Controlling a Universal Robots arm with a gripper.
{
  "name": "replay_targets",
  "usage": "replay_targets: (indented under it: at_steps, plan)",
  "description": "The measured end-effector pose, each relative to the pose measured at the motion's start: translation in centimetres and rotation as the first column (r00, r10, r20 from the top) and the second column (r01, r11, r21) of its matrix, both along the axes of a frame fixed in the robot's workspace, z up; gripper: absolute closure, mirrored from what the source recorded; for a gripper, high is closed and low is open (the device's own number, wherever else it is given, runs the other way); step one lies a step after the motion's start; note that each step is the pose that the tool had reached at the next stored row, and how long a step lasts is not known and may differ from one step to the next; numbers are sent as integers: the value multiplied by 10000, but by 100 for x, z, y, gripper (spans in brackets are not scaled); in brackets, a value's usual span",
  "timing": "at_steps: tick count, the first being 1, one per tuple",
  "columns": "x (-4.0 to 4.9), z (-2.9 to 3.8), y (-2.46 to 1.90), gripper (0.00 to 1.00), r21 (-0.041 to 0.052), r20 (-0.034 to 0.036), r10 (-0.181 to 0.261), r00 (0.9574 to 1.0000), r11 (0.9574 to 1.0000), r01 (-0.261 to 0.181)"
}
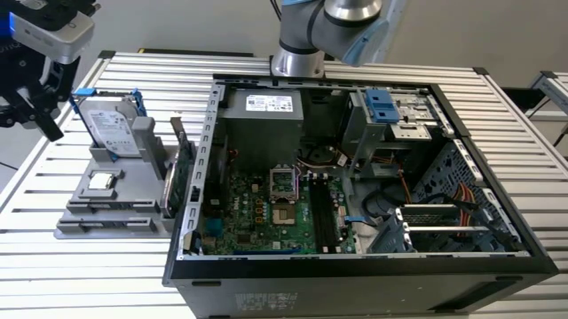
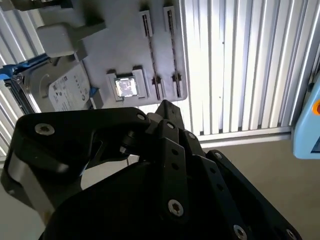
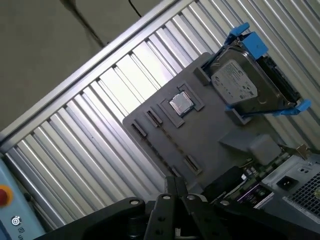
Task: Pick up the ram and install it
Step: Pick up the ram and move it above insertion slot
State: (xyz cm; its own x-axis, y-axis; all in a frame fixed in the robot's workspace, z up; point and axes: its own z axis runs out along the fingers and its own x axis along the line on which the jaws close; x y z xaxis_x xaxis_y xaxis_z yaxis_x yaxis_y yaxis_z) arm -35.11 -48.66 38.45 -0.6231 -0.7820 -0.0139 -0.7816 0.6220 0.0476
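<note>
bench [image 1: 98,279]: ribbed silver aluminium slats, stretching across the exterior view; bright light glaring off its slats in both wrist views.
pale grey surround [image 1: 177,23]: lying beyond the bench's far edge; wall or floor, cannot tell.
floor [image 3: 50,45]: dull grey-brown, showing past the bench's framed edge in both wrist views.
second slatted bench [image 1: 555,93]: standing just beside the first bench, at the exterior view's right.
</note>
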Motion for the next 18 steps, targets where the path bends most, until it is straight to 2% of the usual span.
replay_targets:
  at_steps: [5,9,12,14,18]
  plan:
    - [0,1,6,100,-1,-1,559,9984,9984,-559]
    - [0,1,10,100,-1,-1,1177,9930,9930,-1177]
    - [0,1,11,100,-4,13,1604,9871,9871,-1604]
    - [0,1,11,100,-4,20,1910,9816,9816,-1910]
    - [0,1,11,100,-9,40,2555,9668,9668,-2555]
